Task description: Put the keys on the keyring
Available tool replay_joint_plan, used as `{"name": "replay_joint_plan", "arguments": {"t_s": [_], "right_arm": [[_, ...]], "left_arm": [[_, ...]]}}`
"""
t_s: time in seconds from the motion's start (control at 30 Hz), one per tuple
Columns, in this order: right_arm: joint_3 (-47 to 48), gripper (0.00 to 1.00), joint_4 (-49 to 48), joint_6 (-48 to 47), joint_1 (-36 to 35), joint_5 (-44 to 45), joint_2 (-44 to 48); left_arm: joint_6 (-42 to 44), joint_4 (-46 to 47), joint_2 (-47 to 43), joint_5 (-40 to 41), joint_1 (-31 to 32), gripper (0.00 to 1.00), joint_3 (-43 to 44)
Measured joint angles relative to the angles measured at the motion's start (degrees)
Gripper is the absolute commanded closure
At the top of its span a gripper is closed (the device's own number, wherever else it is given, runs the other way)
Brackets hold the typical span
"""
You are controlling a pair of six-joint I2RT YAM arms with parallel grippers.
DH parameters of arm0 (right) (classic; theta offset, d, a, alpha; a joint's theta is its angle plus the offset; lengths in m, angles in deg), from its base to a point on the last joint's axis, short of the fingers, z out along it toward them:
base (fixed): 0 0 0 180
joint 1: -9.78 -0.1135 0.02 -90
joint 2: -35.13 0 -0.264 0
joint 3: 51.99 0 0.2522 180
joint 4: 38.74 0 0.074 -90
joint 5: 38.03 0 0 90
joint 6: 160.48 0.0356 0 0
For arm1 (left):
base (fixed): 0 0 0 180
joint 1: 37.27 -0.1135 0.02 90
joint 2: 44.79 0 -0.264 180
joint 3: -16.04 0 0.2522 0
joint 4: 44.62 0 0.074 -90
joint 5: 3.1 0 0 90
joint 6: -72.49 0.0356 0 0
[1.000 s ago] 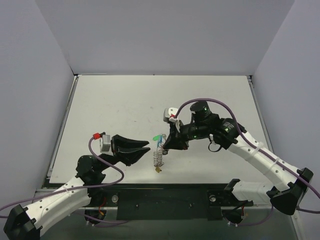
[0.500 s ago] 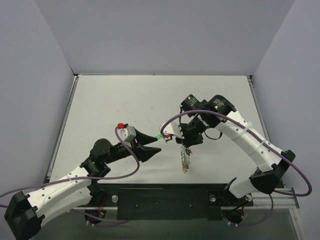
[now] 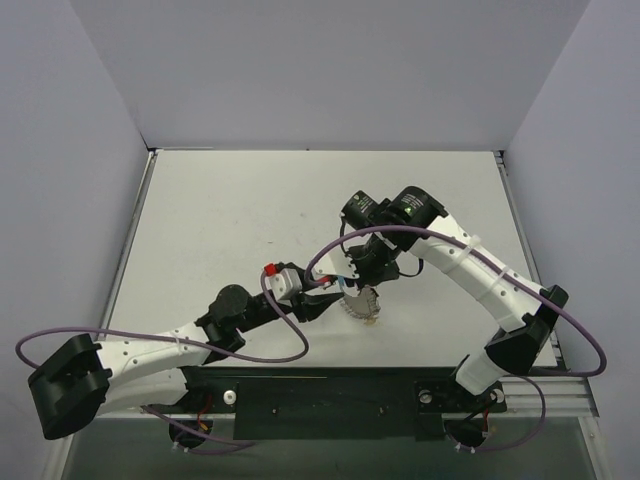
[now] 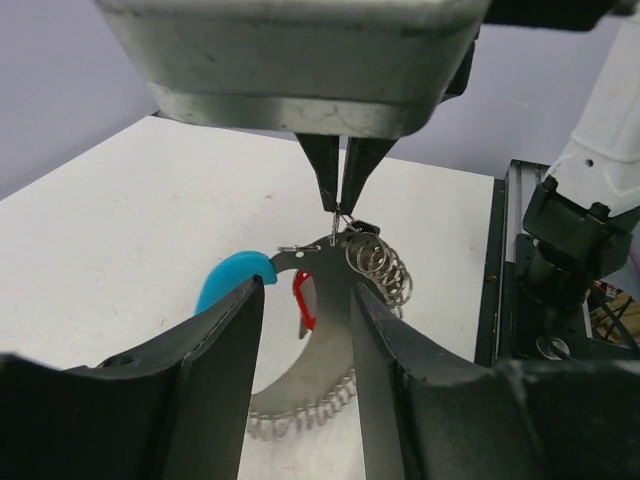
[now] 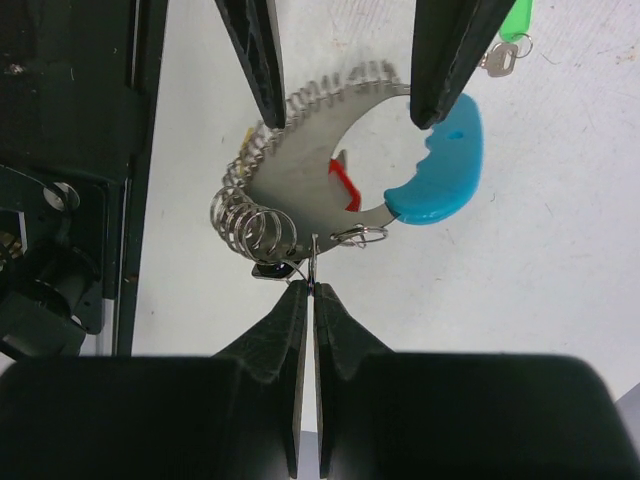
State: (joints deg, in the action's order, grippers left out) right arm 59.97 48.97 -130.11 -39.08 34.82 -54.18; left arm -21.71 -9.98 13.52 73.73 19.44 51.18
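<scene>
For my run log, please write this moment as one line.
right gripper: shut on keyring | left gripper: open, straddling keyring | green-tag key: not on keyring

The keyring (image 5: 245,215), a silvery wire coil bent into an arc and carrying a blue tag (image 5: 440,175), a red tag (image 5: 345,185) and a yellow tag (image 5: 248,135), is held above a white table (image 5: 520,290). Just below it, the right gripper (image 5: 312,290) has its two dark fingers pressed together on a thin wire at the ring's lower edge. Above it, the left gripper (image 5: 348,115) has its fingers spread, one at each end of the arc, and a green-tagged key (image 5: 516,20) lies up and to the right.
</scene>
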Motion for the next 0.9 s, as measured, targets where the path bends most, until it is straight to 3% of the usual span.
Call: {"name": "replay_joint_plan", "arguments": {"t_s": [0.47, 0.9], "right_arm": [[1.9, 1.0, 0.6, 0.3, 0.0, 0.2, -2.5], [2.4, 1.0, 0.9, 1.1, 0.3, -0.3, -2.5]], "left_arm": [[-2.2, 20.5, 15.4, 3.3, 1.3, 0.59, -0.7], [-6.3, 26.1, 23.2, 2.6, 1.9, 0.61, 0.2]]}}
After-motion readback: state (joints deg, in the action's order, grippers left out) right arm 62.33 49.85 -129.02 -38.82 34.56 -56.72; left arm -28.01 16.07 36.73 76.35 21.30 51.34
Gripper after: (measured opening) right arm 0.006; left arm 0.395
